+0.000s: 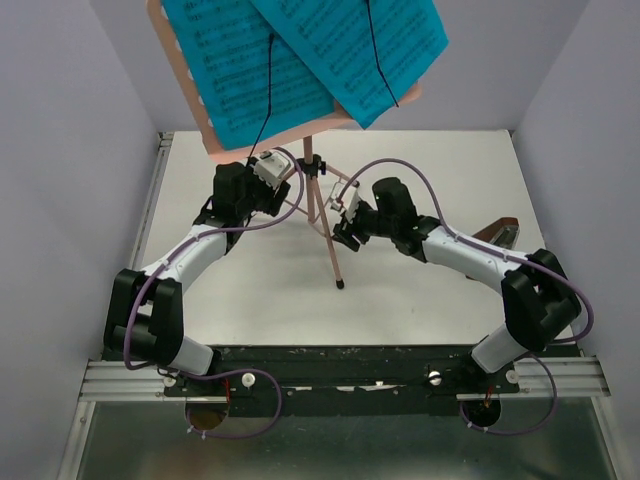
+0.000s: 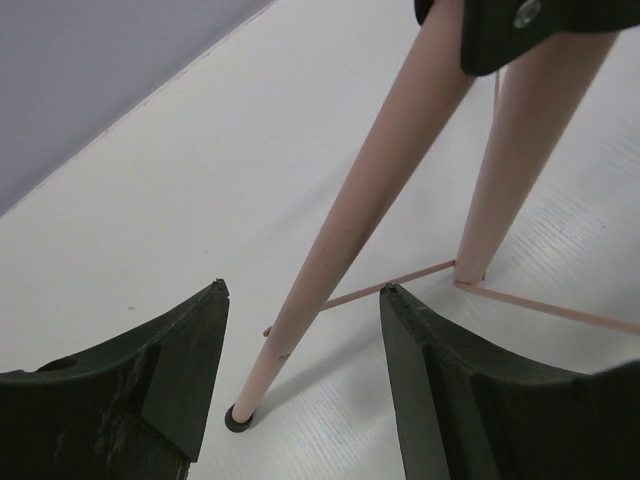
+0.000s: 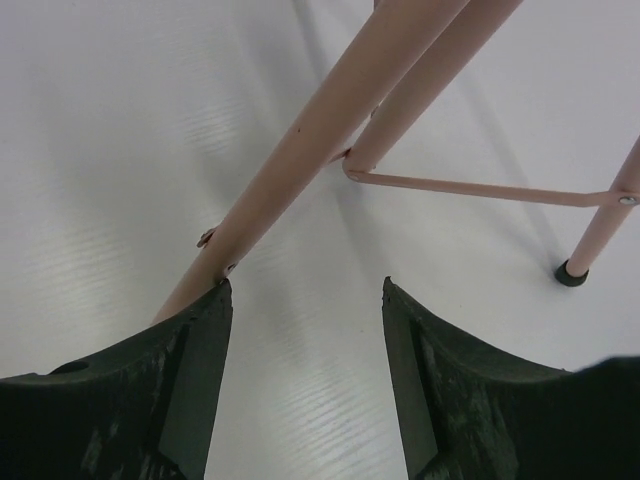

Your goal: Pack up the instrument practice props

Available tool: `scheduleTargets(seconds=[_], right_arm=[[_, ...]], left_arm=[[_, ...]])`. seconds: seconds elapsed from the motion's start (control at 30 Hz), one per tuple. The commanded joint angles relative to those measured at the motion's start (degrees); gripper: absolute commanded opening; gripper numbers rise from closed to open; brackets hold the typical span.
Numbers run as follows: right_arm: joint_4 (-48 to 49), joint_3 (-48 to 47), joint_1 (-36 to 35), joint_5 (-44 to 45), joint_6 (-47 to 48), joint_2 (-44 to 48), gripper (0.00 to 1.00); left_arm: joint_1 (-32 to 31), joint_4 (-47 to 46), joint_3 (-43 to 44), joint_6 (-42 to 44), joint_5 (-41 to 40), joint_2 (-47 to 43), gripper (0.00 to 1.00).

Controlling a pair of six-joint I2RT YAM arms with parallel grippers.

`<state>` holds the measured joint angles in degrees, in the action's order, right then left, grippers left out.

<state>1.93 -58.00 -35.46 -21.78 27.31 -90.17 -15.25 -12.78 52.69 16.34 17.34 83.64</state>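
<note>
No word, number or brand is legible from where I work. The blue sheets on the stand carry rows of printed music notation, too small to read from above.

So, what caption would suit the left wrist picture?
Open left gripper framing a pink stand leg on the white table.
</note>
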Motion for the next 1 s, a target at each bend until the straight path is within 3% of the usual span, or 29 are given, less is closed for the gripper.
scheduleTargets(seconds=[0.0, 0.33, 0.63, 0.97], right_arm=[[1.8, -1.5, -0.4, -0.8, -0.7, 0.5, 0.69], [2.8, -9.6, 11.4, -11.7, -1.4, -4.8, 0.72], [4.8, -22.9, 12.2, -24.8, 2.0, -16.7, 0.74], [10.3, -29.8, 12.1, -21.1, -3.0, -25.2, 0.69]], left_arm=[[0.5, 1.7, 0.1, 1.3, -2.2, -1.3, 0.73], [0.6, 4.3, -1.6, 1.7, -1.5, -2.9, 0.73], [0.7, 10.3, 1.4, 2.7, 0.0, -2.5, 0.74], [1.4, 12.3, 5.4, 3.8, 0.1, 0.6, 0.69]])
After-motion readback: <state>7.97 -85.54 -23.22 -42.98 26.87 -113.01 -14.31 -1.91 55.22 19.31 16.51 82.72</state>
